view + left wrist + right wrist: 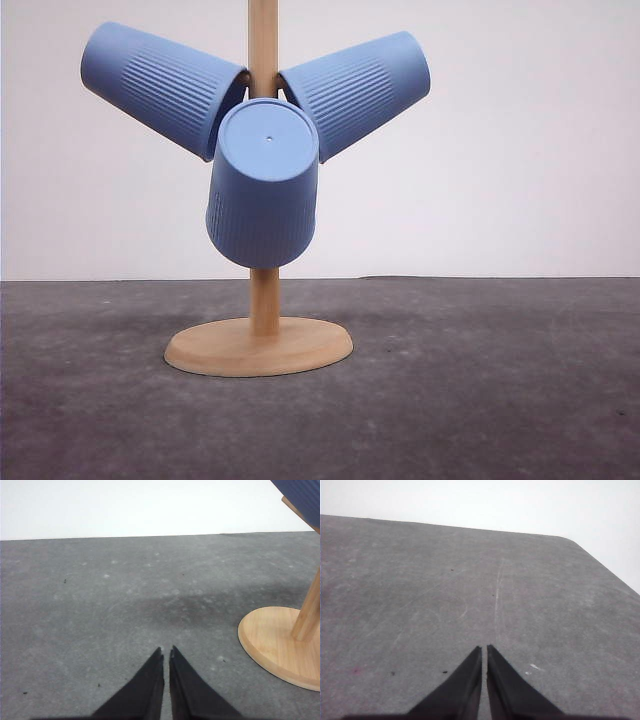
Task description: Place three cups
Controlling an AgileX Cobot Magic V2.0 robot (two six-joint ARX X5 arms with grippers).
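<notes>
Three light-blue ribbed cups hang upside down on a wooden rack (pixel 264 300) in the front view: one (pixel 160 86) slants to the upper left, one (pixel 357 90) to the upper right, and one (pixel 264 185) points its flat base toward the camera. A corner of a blue cup (pixel 302 495) also shows in the left wrist view above the rack's round base (pixel 277 642). My left gripper (pixel 166 651) is shut and holds nothing, low over the grey table beside that base. My right gripper (pixel 484 648) is shut and holds nothing, over bare table.
The grey table (pixel 480 390) stretches around the rack's base (pixel 258 347). A white wall (pixel 500 150) stands behind. In the right wrist view the table's rounded far corner (pixel 570 540) and its edge are visible.
</notes>
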